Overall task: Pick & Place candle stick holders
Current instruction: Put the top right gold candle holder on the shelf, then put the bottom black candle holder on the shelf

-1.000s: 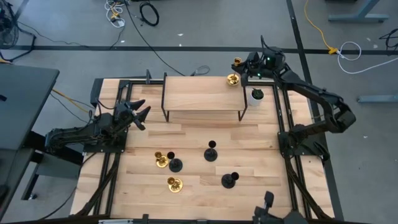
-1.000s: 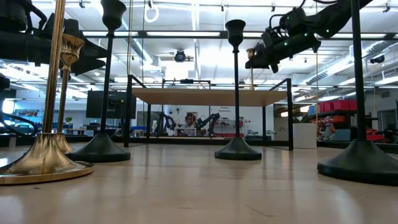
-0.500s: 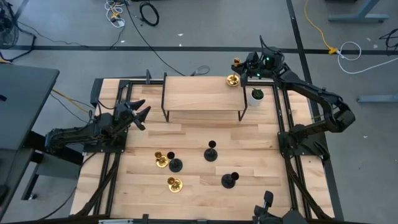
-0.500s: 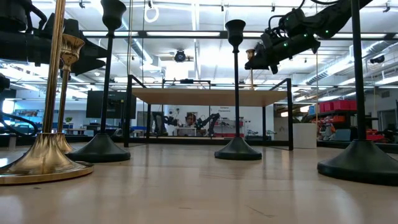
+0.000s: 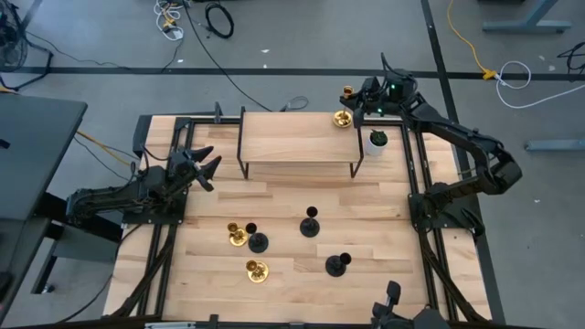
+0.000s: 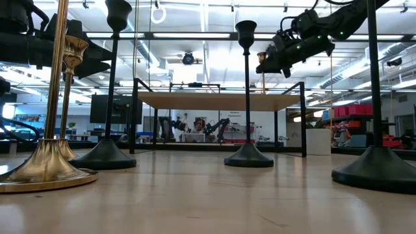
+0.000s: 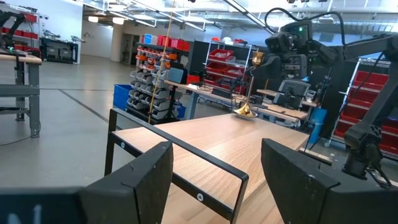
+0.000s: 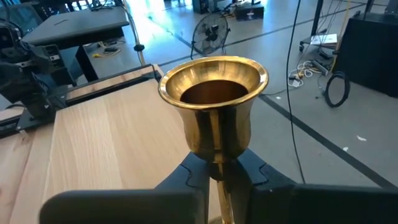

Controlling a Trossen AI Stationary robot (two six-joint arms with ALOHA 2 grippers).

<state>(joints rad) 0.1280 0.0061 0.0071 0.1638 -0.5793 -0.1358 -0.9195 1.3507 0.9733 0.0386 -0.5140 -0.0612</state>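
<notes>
A gold candle stick holder (image 5: 344, 115) stands at the far right corner of a raised wooden shelf (image 5: 297, 137), its cup (image 8: 214, 99) uppermost, with my right gripper (image 5: 366, 99) shut on it. Two more gold holders (image 5: 238, 235) (image 5: 256, 270) and three black ones (image 5: 259, 242) (image 5: 311, 226) (image 5: 337, 265) stand on their round bases on the near half of the table. My left gripper (image 5: 203, 164) waits open at the table's left side, nothing between its fingers (image 7: 149, 180). My right gripper pinches the gold holder's thin stem (image 8: 219, 169) just below the cup, between its two fingers. The fingers come nearly level from the table's right and lie across the stem. The holder stays upright, its flared base (image 7: 245, 112) on the shelf top.
A small white pot with a green plant (image 5: 377, 140) stands just right of the shelf, below my right arm. The shelf rests on a black metal frame (image 6: 304, 120). Black rails run along the table's left and right sides. Bare wood lies between shelf and standing holders.
</notes>
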